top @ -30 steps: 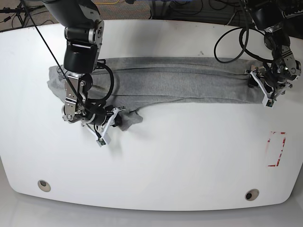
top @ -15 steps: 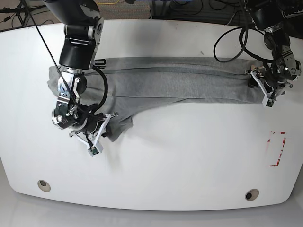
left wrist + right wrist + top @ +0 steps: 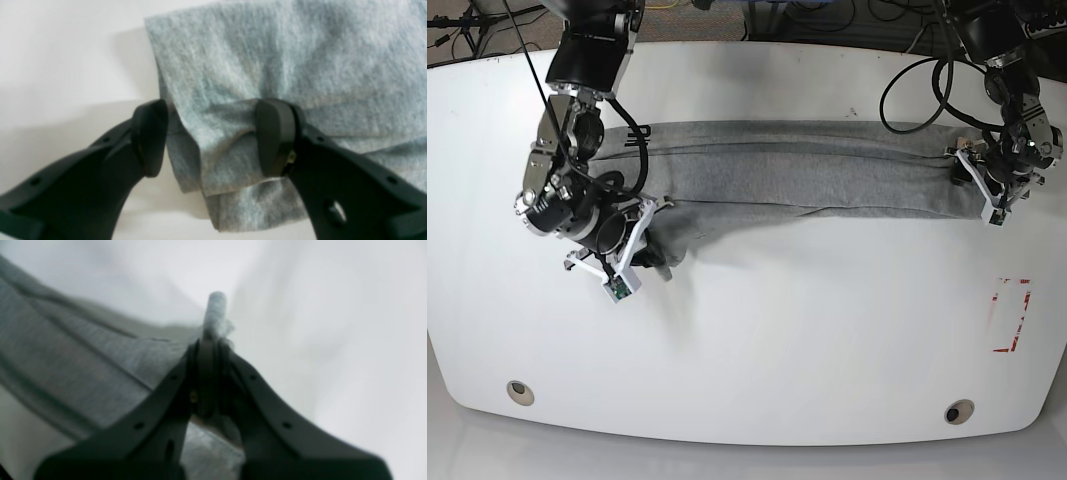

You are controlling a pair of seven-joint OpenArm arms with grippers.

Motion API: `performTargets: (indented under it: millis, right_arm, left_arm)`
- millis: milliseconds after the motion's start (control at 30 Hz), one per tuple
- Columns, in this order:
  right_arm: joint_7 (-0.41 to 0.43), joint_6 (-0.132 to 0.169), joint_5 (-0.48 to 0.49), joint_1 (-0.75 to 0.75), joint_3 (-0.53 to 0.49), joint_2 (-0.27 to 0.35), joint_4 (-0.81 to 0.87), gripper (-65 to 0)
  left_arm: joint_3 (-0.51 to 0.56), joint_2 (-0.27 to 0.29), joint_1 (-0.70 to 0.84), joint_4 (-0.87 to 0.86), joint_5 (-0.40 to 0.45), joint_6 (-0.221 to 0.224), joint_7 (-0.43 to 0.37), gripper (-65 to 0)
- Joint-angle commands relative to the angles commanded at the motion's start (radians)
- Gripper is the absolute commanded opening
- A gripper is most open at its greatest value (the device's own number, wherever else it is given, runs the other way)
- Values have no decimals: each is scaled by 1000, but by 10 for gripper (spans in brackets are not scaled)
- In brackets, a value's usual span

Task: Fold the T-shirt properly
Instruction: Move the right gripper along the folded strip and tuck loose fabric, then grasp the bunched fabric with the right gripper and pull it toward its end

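The grey T-shirt [image 3: 807, 170] lies as a long folded band across the far half of the white table [image 3: 827, 330], with no lettering showing. My right gripper [image 3: 640, 238] is at the band's left end and is shut on a pinch of cloth. In the right wrist view a tuft of the T-shirt [image 3: 215, 310] sticks up past the closed tips of that gripper [image 3: 208, 350]. My left gripper [image 3: 987, 187] is at the band's right end. In the left wrist view this gripper [image 3: 213, 140] is open, its fingers straddling a folded edge of the T-shirt [image 3: 283, 60].
A red outlined rectangle [image 3: 1012, 315] marks the table at the right. Two round holes [image 3: 520, 391] [image 3: 959, 411] sit near the front edge. Black cables [image 3: 917, 90] loop over the far right of the table.
My right arm has swung left and back, dragging the shirt's lower left flap with it, so the loose bulge below the band is smaller. The left arm has not moved.
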Motion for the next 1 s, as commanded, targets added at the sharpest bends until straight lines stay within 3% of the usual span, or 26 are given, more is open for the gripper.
performTargets:
  millis: [200, 400, 567, 867, 1000]
  right_arm:
    - [0, 0, 114, -106, -2, 15, 44, -648]
    - [0, 0, 198, -172, -2, 37, 48, -602]
    - [0, 0, 284, -222, -3, 86, 48, -552]
    - [0, 0, 402, -270, -63, 170, 46, -520]
    - [0, 0, 463, -293, -126, 236, 51, -436]
  left_arm:
    - [0, 0, 0, 0, 0, 0, 0, -260]
    - [0, 0, 2, 0, 0, 2, 0, -260]
    - [0, 0, 2, -17, 2, 41, 0, -260]
    - [0, -2, -3, -83, 0, 49, -3, -260]
    - [-2, -2, -2, -83, 0, 49, -3, -260]
